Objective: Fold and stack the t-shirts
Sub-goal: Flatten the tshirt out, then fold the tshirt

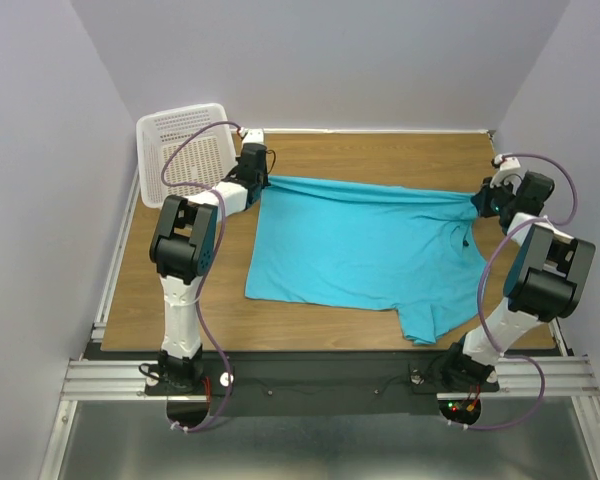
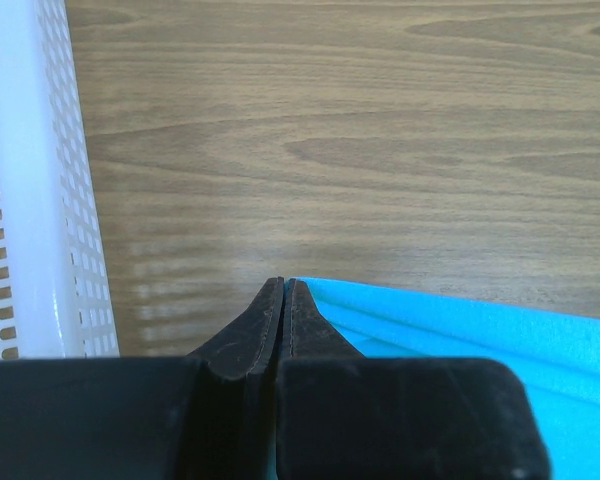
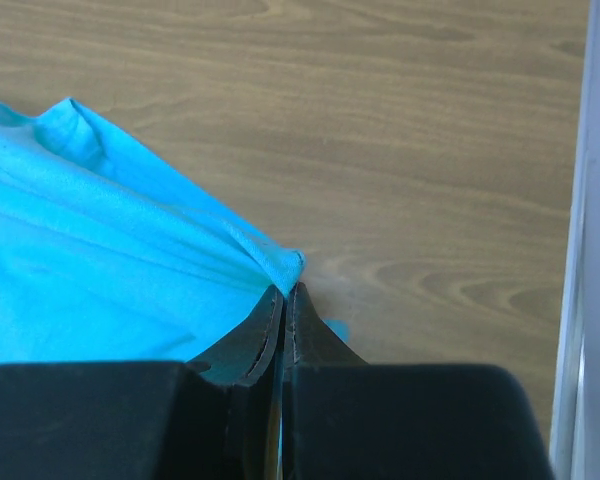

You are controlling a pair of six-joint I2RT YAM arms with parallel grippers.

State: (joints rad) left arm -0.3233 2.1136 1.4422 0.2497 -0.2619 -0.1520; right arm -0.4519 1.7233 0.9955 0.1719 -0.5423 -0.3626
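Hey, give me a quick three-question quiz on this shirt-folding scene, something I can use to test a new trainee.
1. Fill in: the white basket sits at the table's far ___ corner.
2. True or false: the t-shirt lies folded inside the basket.
3. Choose: the left gripper and right gripper are A) open above the cloth, B) shut on the t-shirt's far edge, C) inside the basket.
Key: 1 left; 2 false; 3 B.

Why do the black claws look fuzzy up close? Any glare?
Left wrist view: the left claw sits too near the lens to focus; the basket blows out white, mirrored on the table. Right wrist view: right claw equally soft. Top view: even light.
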